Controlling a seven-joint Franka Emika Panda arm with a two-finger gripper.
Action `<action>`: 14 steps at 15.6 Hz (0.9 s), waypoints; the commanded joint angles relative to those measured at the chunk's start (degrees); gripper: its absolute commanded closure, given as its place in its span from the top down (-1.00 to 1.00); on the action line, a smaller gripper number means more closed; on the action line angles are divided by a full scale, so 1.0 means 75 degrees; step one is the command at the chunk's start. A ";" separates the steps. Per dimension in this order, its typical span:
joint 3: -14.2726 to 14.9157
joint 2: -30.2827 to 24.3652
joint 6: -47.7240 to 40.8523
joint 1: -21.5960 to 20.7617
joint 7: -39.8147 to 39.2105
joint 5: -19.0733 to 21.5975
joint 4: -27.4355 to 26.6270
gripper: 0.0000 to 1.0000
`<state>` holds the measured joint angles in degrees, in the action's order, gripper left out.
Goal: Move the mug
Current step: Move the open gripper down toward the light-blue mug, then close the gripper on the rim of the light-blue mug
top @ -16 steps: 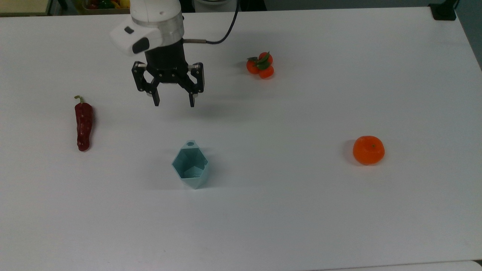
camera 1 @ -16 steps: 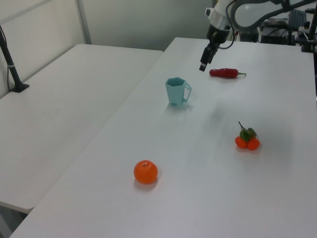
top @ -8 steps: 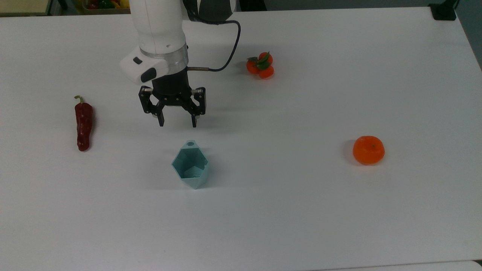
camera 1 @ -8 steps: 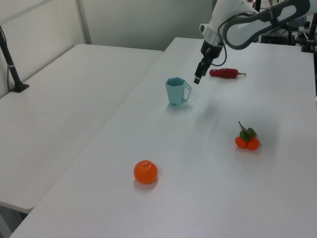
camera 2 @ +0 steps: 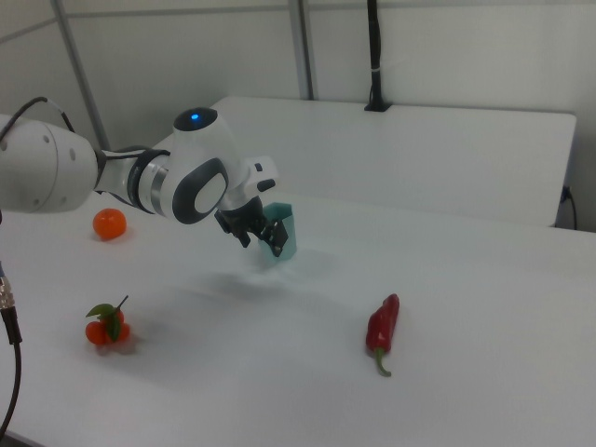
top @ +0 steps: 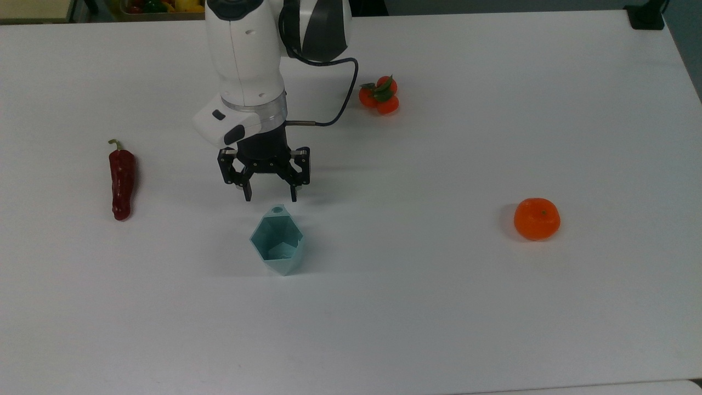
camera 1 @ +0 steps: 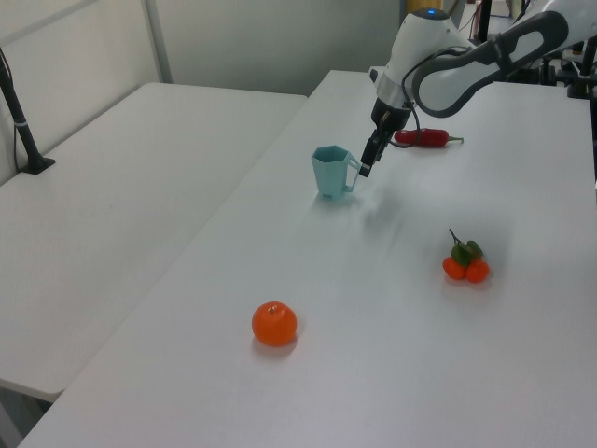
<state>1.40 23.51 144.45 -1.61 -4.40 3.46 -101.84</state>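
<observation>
The mug [top: 277,241] is a pale teal faceted cup standing upright on the white table [top: 439,307], its small holed tab pointing toward the arm. My gripper [top: 270,196] hangs open just above the tab in the top view, with nothing between its fingers. In the left view, the gripper [camera 1: 367,166] sits close by the handle side of the mug [camera 1: 329,174]. From the right view, the gripper [camera 2: 264,237] covers part of the mug [camera 2: 288,235].
A red chili pepper [top: 122,184] lies at the top view's left. A cluster of small oranges with leaves [top: 379,95] sits beside the arm, and a single orange [top: 536,218] is at the right. A second white table [camera 1: 112,187] adjoins in the left view.
The gripper has travelled down the top view toward the mug and dropped lower, staying open. The mug and the fruit have not moved.
</observation>
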 commanded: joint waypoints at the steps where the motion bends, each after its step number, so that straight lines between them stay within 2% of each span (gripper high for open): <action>1: 0.0013 0.0228 0.0743 -0.0067 -0.0081 0.0136 0.0009 0.61; 5: 0.0013 0.0485 0.0908 -0.0230 -0.0081 0.0090 0.0219 0.54; 7: 0.0013 0.0509 0.0943 -0.0242 -0.0081 0.0031 0.0220 0.32; 14: 0.0013 0.0533 0.0955 -0.0324 -0.0081 0.0019 0.0231 0.03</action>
<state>1.27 27.12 150.29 -3.58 -4.40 3.45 -100.61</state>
